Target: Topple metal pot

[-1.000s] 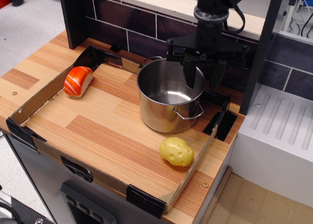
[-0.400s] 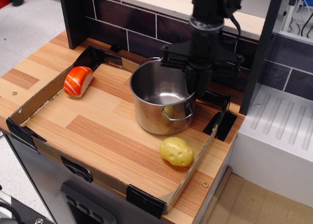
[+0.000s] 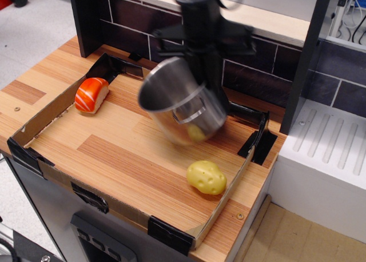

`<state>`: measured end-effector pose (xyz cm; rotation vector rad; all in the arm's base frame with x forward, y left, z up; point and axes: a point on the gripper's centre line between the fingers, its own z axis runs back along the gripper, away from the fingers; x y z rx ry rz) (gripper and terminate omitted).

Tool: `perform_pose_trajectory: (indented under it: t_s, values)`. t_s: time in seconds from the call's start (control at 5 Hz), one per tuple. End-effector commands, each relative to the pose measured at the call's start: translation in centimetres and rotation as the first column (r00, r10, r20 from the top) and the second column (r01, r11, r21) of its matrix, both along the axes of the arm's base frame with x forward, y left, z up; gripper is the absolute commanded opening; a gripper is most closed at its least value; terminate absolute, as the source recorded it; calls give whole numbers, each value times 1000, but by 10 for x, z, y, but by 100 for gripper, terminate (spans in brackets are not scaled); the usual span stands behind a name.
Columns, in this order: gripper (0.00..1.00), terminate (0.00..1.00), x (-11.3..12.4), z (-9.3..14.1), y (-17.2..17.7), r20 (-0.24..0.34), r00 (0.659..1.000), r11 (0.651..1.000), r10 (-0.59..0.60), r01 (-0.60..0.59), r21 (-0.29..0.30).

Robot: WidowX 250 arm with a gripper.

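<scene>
We see the metal pot point(image 3: 182, 108) tipped leftward over the table point(image 3: 120, 153), blurred. It seems light, rigid, slick; its rim suits pushing. The gripper point(image 3: 207, 93) blurs behind it; we cannot tell its jaws.

You're looking at a metal pot point(image 3: 182, 107) showing polished, mirror-bright steel. The wooden table point(image 3: 123, 150) is wearing a smooth striped laminate. The cardboard rim point(image 3: 48, 110) is looking matt brown. The salmon sushi point(image 3: 91, 94) and yellow potato point(image 3: 206, 177) are gleaming like glossy plastic.
</scene>
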<state>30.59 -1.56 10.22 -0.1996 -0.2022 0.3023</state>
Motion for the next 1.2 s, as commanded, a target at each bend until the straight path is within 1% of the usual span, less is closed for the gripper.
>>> perform_pose_trajectory:
  t_s: [0.0, 0.2, 0.4, 0.6, 0.8, 1.0]
  values:
    - [0, 0, -9, 22, 32, 184, 969, 962, 167, -119, -246]
    - [0, 0, -16, 14, 38, 216, 957, 938, 193, -115, -327]
    - [0, 0, -22, 8, 41, 222, 954, 930, 200, -113, -351]
    - [0, 0, -28, -1, 48, 214, 957, 933, 196, -115, -340]
    - [0, 0, -33, -4, 54, 192, 962, 942, 192, -126, -313]
    - [100, 0, -41, -9, 60, 183, 967, 955, 178, -125, -270]
